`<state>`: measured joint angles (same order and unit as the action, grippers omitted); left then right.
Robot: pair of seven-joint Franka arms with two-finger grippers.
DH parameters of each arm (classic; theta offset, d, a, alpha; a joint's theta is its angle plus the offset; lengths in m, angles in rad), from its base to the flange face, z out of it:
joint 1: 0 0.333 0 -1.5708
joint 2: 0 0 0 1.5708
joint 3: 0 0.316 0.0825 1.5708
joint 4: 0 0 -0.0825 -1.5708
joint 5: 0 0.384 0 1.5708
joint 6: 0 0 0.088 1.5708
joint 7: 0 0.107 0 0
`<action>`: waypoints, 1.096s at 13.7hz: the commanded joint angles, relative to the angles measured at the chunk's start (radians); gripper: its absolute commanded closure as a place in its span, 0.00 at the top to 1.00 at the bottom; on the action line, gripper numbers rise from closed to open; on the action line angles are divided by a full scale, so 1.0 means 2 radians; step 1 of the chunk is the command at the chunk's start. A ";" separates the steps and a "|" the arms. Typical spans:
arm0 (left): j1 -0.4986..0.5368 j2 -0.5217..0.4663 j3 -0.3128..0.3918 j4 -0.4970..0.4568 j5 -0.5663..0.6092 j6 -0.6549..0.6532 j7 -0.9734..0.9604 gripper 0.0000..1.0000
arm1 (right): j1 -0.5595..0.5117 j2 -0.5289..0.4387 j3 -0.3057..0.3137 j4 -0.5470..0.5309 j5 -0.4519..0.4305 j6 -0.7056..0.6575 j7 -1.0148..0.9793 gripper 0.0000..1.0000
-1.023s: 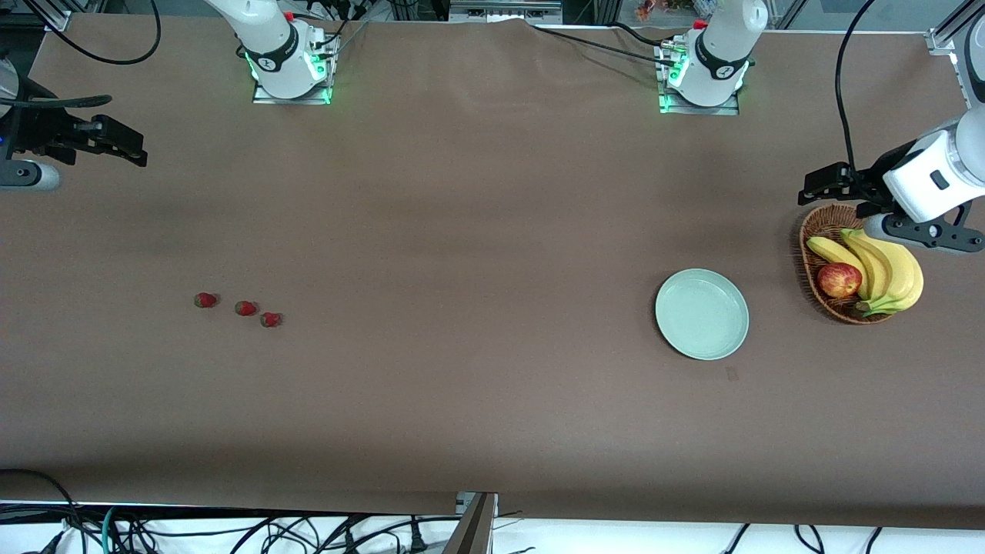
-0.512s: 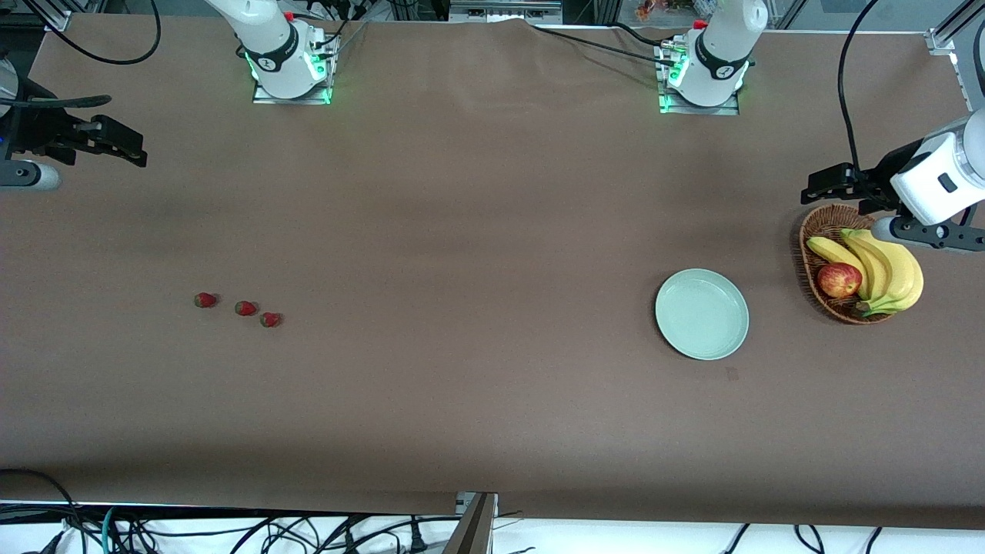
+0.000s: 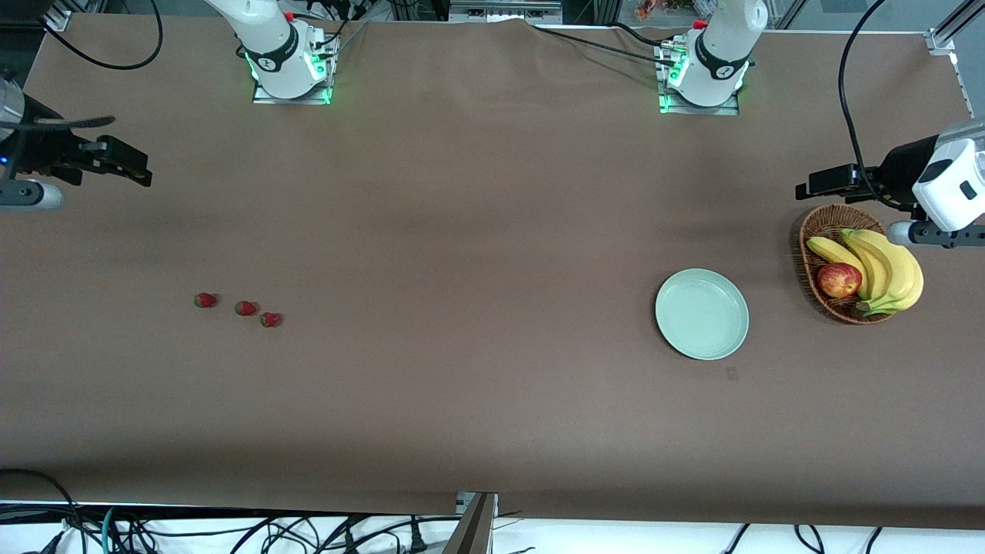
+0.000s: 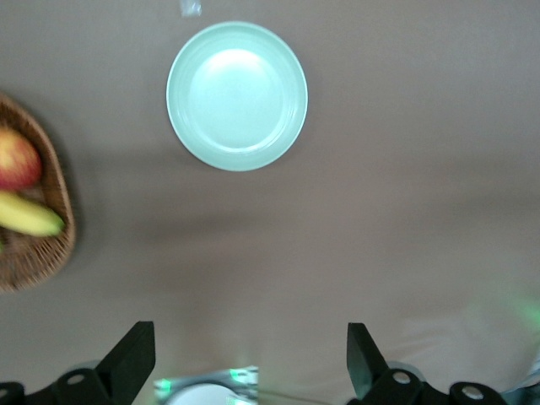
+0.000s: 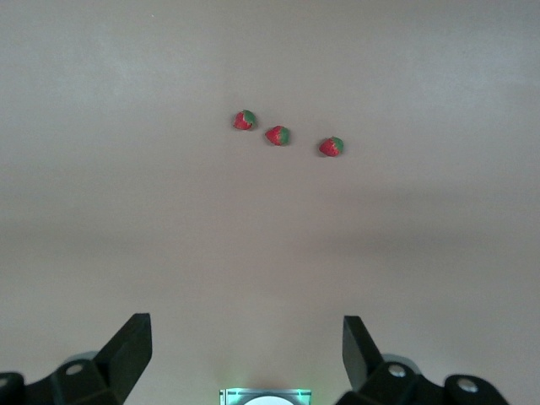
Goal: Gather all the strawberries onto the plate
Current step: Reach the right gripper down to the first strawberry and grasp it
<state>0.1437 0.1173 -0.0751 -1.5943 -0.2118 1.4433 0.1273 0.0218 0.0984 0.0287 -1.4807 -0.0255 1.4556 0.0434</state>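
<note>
The left gripper (image 3: 816,187) still hangs near the basket (image 3: 817,231); both grippers, right gripper (image 3: 131,165) included, gape empty as three strawberries (image 3: 245,308) lie off the one plate (image 3: 702,314).

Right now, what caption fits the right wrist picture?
Open right claw over the table, three strawberries ahead.

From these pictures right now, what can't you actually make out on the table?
- The basket: in the left wrist view it is cut off by the edge, showing only part of the apple and one banana tip.
- The basket's floor: in the front view the bananas and apple cover it.
- The strawberries: too small in the front view to see surface detail or how they lie.
- The left arm: cut off by the front view's edge.
</note>
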 commanded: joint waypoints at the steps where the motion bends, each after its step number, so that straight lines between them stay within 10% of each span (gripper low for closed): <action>1: 0.000 0.018 -0.005 0.036 0.022 -0.004 0.051 1.00 | -0.003 0.014 0.000 -0.004 0.010 0.025 0.000 1.00; 15: -0.027 0.020 -0.021 0.044 0.113 0.027 0.044 1.00 | 0.017 0.229 0.006 -0.012 0.016 0.237 -0.001 1.00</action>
<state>0.1172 0.1421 -0.0975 -1.5426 -0.0666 1.4795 0.2440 0.0551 0.5189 0.0398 -1.5023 -0.0012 1.8712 0.0432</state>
